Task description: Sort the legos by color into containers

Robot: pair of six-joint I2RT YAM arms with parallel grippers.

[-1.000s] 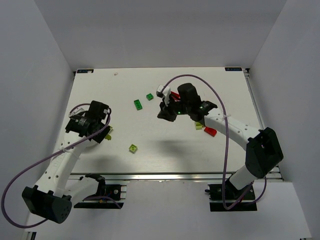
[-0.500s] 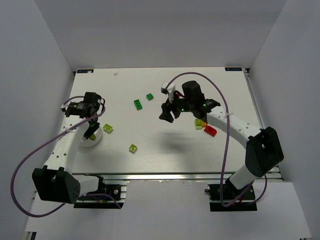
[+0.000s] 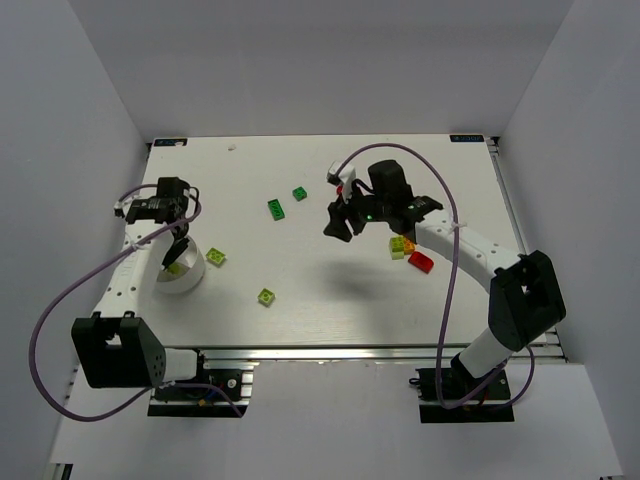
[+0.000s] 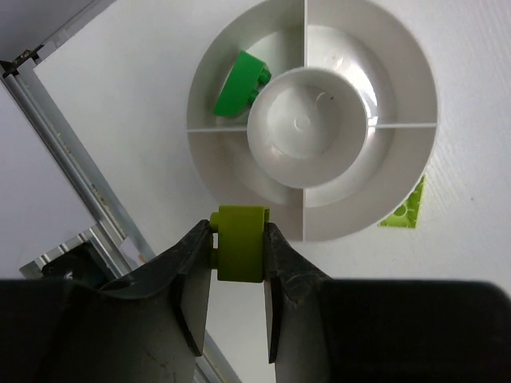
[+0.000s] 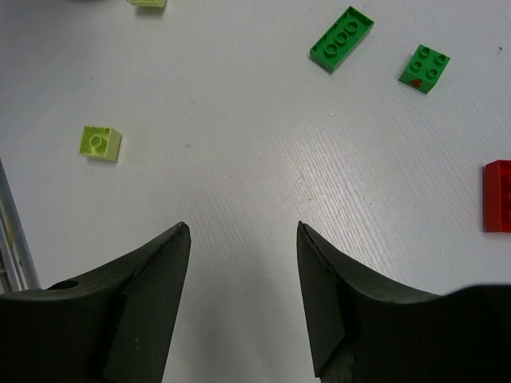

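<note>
1. Now, the left gripper [image 4: 238, 231] pinches a lime brick [image 4: 239, 255] right at the outer rim of the white dish [image 4: 399, 96]. If it lets go here, I think the brick can hit the rim and fall outside the dish.
2. One compartment of the dish holds a green brick [image 4: 239, 84]. A drop there would mix two greens.
3. The right gripper [image 5: 243, 231] is spread and holds nothing, well apart from the dish. It cannot help if the lime brick falls.
4. A lime piece [image 4: 407, 211] just beside the dish is half hidden by its rim. The small bricks [image 3: 400, 247] under the right arm, far from the dish, are partly covered, so I cannot tell their colours surely.
</note>
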